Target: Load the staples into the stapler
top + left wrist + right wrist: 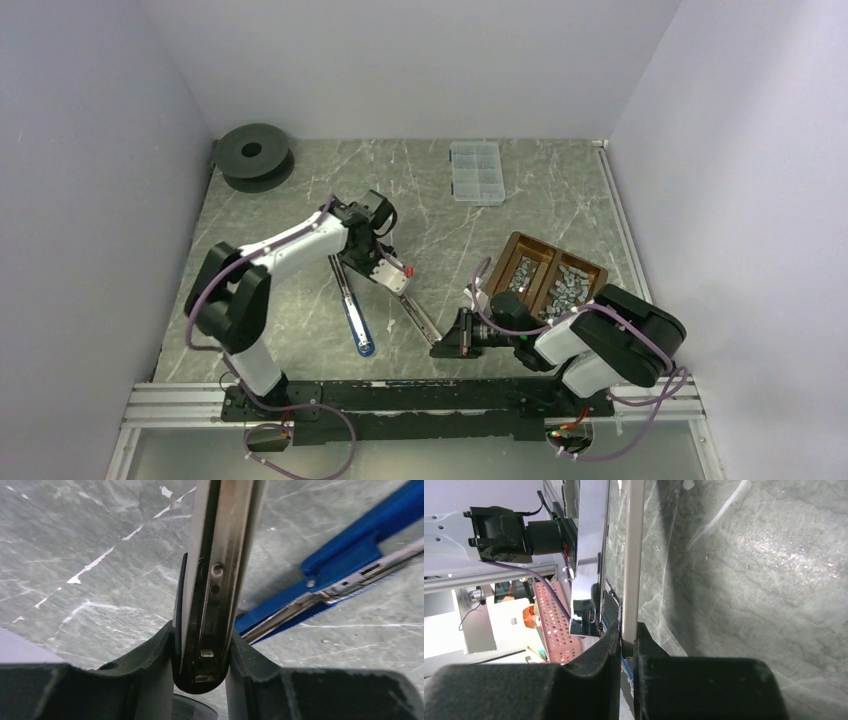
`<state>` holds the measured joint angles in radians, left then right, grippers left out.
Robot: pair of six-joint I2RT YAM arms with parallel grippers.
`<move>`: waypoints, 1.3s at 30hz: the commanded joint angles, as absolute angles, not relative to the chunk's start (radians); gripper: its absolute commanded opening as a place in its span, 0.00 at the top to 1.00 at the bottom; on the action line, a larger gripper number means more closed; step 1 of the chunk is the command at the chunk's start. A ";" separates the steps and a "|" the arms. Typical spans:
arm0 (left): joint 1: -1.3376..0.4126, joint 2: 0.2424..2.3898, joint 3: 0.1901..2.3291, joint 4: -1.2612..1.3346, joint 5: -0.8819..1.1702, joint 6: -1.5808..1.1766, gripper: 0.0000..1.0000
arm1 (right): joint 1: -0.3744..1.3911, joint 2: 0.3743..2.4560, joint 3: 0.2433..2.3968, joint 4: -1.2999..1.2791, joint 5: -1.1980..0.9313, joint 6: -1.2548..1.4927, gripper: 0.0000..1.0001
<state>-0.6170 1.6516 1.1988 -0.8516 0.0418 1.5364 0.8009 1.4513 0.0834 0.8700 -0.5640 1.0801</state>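
Stapler (356, 322) splayed open, mid-frame. Left gripper (202, 652) clamped on its magazine (215, 570); right gripper (626, 639) pinching the magazine's far end. Staples (566, 287) in wooden tray (512, 243), centre-right. Hold magazine level; free right for 1 strip.

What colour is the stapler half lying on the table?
Blue; the stapler half shows best in the left wrist view.

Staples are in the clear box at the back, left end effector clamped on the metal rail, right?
No: the staples lie in the wooden tray by the right arm, not the clear box, per the top external view. The left end effector is clamped on the metal rail.
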 commanded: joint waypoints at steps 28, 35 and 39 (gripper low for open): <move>-0.590 1.937 1.395 -0.681 -0.158 1.271 0.53 | 0.820 1.467 0.084 0.784 -0.596 1.045 0.59; -0.537 1.947 1.530 -0.748 -0.126 1.111 0.53 | 0.835 1.251 0.120 0.470 -0.525 0.983 0.46; -0.491 1.913 1.605 -0.757 -0.148 1.012 0.46 | 0.841 1.026 0.219 0.132 -0.482 0.957 0.44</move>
